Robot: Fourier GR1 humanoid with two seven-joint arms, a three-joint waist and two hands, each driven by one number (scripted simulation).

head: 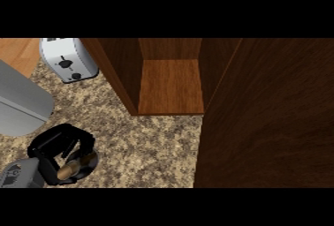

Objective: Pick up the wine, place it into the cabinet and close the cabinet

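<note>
My left hand (60, 148) is at the lower left of the head view, low over the speckled counter, with its black fingers curled round the wine bottle (69, 170). Only a tan part and a dark rounded edge of the bottle show between the fingers. The grey forearm (20, 175) comes in from the lower left corner. The wooden cabinet (171, 86) stands open up and to the right of the hand, its shelf bare. Its dark door (267, 123) is swung out and fills the right side. My right hand is out of view.
A silver toaster (67, 59) stands at the upper left, next to the cabinet's left wall. A large grey rounded shape (20, 106) covers the left edge above the hand. Speckled counter (150, 145) lies between the hand and the cabinet front.
</note>
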